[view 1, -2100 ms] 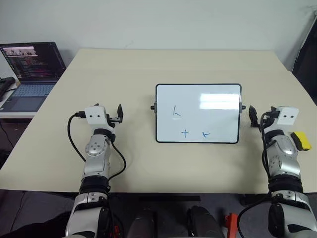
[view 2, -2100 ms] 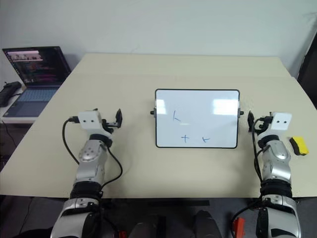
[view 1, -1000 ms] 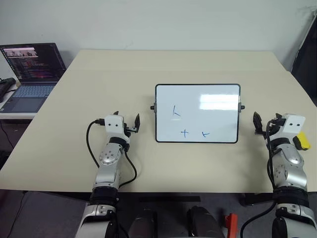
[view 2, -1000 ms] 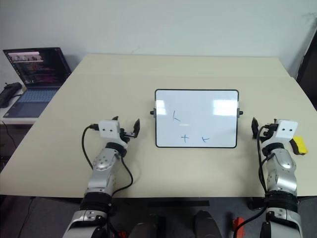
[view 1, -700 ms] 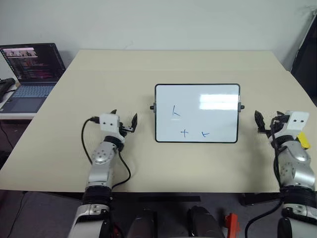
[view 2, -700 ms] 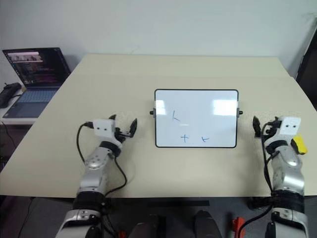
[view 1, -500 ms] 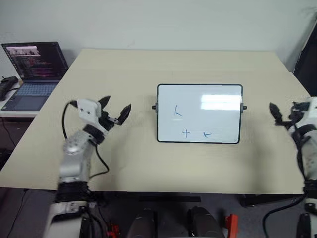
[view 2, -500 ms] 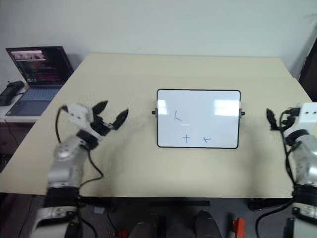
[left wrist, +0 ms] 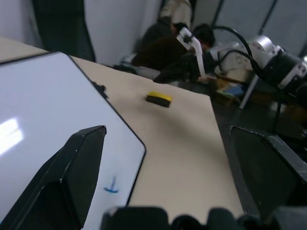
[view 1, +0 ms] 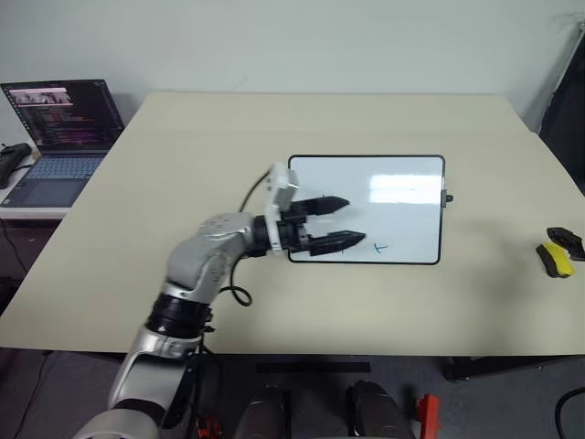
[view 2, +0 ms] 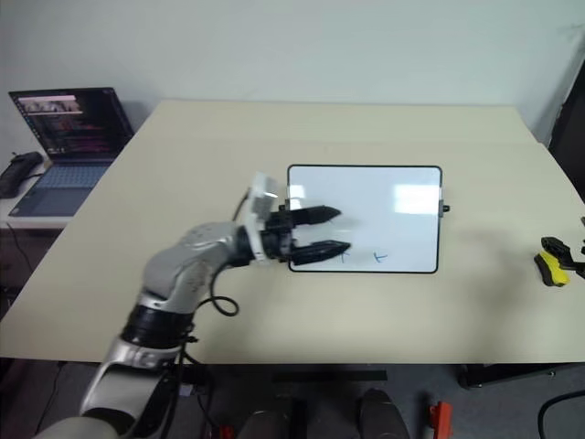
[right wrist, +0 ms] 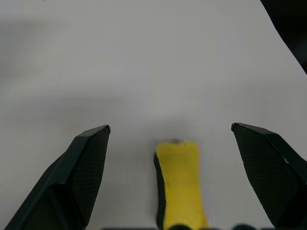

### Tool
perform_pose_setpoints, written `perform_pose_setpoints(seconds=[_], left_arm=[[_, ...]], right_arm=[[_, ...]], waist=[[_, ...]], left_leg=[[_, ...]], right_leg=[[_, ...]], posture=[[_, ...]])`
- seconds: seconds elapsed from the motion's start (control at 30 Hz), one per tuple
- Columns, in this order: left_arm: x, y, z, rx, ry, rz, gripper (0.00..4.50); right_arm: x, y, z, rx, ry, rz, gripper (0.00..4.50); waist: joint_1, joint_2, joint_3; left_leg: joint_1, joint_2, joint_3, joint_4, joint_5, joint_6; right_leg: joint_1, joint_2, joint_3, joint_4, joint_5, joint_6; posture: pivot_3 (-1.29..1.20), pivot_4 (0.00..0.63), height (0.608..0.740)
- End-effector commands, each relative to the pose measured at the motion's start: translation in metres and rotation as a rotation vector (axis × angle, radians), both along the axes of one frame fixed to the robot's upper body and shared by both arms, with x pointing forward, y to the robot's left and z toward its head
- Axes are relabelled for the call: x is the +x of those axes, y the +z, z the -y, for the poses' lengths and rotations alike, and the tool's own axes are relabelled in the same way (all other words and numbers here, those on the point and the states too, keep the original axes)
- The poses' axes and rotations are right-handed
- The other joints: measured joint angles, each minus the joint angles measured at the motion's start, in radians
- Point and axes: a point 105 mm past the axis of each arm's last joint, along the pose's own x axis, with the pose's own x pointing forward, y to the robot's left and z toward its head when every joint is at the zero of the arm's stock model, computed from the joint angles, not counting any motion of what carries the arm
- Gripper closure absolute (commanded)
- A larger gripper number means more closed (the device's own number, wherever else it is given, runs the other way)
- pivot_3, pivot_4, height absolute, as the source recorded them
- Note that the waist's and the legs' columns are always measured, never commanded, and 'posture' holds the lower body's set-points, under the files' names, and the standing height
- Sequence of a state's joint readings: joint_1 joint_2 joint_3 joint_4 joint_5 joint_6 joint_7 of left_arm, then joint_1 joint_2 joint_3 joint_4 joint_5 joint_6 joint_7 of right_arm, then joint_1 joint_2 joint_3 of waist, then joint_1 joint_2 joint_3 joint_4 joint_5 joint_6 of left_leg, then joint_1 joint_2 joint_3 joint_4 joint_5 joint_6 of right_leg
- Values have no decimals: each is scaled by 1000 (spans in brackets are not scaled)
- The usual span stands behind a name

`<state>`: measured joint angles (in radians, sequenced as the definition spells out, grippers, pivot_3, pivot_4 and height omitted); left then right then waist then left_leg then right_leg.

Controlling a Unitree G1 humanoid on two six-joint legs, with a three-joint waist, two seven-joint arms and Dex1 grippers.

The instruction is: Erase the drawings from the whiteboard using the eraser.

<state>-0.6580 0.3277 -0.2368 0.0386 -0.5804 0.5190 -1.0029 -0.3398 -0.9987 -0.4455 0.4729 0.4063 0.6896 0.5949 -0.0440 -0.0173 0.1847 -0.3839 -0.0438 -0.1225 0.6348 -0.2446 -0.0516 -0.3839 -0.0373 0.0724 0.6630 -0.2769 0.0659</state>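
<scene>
The whiteboard (view 1: 402,215) lies flat in the middle of the tan table. My left gripper (view 1: 343,222) hovers over its left half, pointing right, open with nothing between its fingers. One blue drawing, a small squiggle (view 1: 379,247), shows near the board's front edge and again in the left wrist view (left wrist: 112,186). The gripper covers the other drawings. The yellow eraser (view 1: 554,260) lies on the table far to the right. My right gripper (right wrist: 171,126) is open just behind it, and the eraser (right wrist: 180,184) lies between its spread fingers, untouched.
An open laptop (view 1: 59,128) stands on a low side table to the left. The eraser lies close to the table's right edge. Bare tabletop (view 1: 320,123) stretches behind the board and between the board and the eraser.
My left arm swung right and up from beside the board to over its left half, turning its gripper to point right. My right arm moved outward to the right, to the eraser.
</scene>
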Motion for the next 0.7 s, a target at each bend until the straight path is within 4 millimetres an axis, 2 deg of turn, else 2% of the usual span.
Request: perform_pose_setpoints(seconds=[0.03, 0.1, 0.2, 0.3, 0.7], left_arm=[[-6, -6, 27, 45, -81, 77, 0], [-7, -13, 41, 68, -100, 106, 0], [-2, -11, 61, 15, -77, 107, 0], [-2, -13, 72, 10, -82, 131, 0], [-9, -18, 73, 18, -110, 150, 0]], right_arm=[[-4, 11, 2, -9, 51, -1, 61], [-4, 8, 4, 11, 63, -5, 61], [-1, 5, 10, 4, 61, -9, 61], [1, -1, 15, 9, 52, -24, 61], [4, -20, 20, 17, 72, -52, 61]], waist=[[-4, 0, 0], [-5, 0, 0], [-5, 0, 0], [-6, 0, 0], [-8, 0, 0]], left_leg=[[0, 0, 0, 0, 0, 0], [0, 0, 0, 0, 0, 0], [0, 0, 0, 0, 0, 0], [0, 0, 1, 1, 0, 0], [0, 0, 0, 1, 0, 0]], right_leg=[[0, 0, 0, 0, 0, 0], [0, 0, 0, 0, 0, 0], [0, 0, 0, 0, 0, 0], [0, 0, 1, 0, 0, 0], [0, -1, 1, 0, 0, 1]], posture=[[0, 150, 740], [0, 150, 740], [0, 150, 740], [0, 150, 740], [0, 150, 740]])
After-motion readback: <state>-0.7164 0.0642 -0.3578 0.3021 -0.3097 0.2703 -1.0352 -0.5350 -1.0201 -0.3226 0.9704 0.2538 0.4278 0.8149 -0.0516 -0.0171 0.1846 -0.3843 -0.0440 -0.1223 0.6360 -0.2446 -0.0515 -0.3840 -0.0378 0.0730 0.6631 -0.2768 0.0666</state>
